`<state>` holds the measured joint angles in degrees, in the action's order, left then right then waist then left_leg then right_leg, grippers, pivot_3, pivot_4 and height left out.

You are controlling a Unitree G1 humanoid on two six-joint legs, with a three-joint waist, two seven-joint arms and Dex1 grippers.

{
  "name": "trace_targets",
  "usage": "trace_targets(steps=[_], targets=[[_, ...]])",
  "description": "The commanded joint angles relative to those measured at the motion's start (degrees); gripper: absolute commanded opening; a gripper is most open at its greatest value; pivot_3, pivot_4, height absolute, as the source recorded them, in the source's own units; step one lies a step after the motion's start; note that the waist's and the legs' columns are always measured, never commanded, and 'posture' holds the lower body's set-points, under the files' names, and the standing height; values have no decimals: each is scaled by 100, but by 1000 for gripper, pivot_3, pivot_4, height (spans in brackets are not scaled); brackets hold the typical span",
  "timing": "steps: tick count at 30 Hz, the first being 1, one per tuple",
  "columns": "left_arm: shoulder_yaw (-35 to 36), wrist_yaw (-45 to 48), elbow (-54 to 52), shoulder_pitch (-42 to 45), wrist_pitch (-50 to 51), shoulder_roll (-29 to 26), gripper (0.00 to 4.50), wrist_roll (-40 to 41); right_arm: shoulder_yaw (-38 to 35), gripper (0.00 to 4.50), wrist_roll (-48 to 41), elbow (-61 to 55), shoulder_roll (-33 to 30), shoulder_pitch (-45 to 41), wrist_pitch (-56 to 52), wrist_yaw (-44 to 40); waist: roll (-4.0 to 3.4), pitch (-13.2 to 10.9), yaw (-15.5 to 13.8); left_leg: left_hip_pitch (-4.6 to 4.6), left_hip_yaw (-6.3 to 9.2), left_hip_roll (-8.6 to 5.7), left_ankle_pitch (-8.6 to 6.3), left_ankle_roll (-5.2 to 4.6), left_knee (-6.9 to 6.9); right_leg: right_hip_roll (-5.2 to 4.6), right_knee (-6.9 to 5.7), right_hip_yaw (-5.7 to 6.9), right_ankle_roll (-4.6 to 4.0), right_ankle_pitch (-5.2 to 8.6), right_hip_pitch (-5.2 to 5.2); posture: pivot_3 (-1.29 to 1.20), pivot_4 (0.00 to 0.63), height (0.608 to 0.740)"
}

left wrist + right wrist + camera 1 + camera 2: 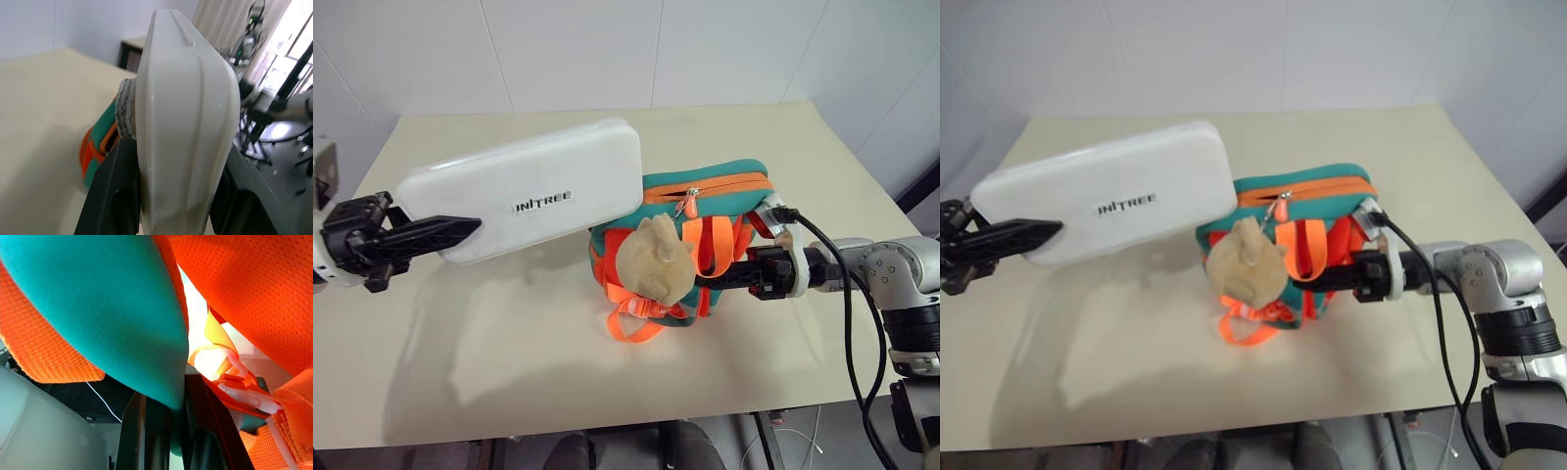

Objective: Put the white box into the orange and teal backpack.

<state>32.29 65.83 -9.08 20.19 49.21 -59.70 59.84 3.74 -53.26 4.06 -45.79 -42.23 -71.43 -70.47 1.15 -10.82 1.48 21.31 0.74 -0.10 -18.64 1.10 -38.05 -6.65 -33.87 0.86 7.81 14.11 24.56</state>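
The white box (529, 191), flat and long with dark lettering, is held in the air over the table's left half. My left gripper (450, 233) is shut on its left end, one black finger (115, 196) on each broad face. The box's right end reaches the upper left corner of the orange and teal backpack (715, 196). The backpack stands upright mid-table with a tan plush toy (651, 259) hanging on its front. My right gripper (729, 277) comes in level from the right. It is shut on the teal fabric (98, 308) of the backpack.
The beige table (509, 372) has bare room in front and to the left under the box. Loose orange webbing loops (636, 323) lie at the backpack's foot. A black cable (847, 294) runs along my right arm. White tiled walls stand close behind the table.
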Motion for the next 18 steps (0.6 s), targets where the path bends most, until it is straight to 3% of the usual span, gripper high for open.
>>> trace_targets(steps=[1,7,18], targets=[[-338,206,125,327,-726,16,1302,-525,-10,441,49,-45,43,-115,30,-103,0,0,-4,0,1,1,0,0,0,1,-1,0,-1,0,0,0,150,740],[-1016,535,721,817,-2215,111,1302,-1683,-110,441,42,-122,50,-42,-1,-73,0,0,-7,-1,-2,1,1,1,-2,1,0,-2,-2,-2,-1,0,150,740],[-1591,713,1896,1809,-3565,260,1302,-2604,-294,441,-43,-261,91,140,-58,62,0,0,-25,1,-3,0,0,0,-7,0,-1,-1,2,-5,-3,0,150,740]])
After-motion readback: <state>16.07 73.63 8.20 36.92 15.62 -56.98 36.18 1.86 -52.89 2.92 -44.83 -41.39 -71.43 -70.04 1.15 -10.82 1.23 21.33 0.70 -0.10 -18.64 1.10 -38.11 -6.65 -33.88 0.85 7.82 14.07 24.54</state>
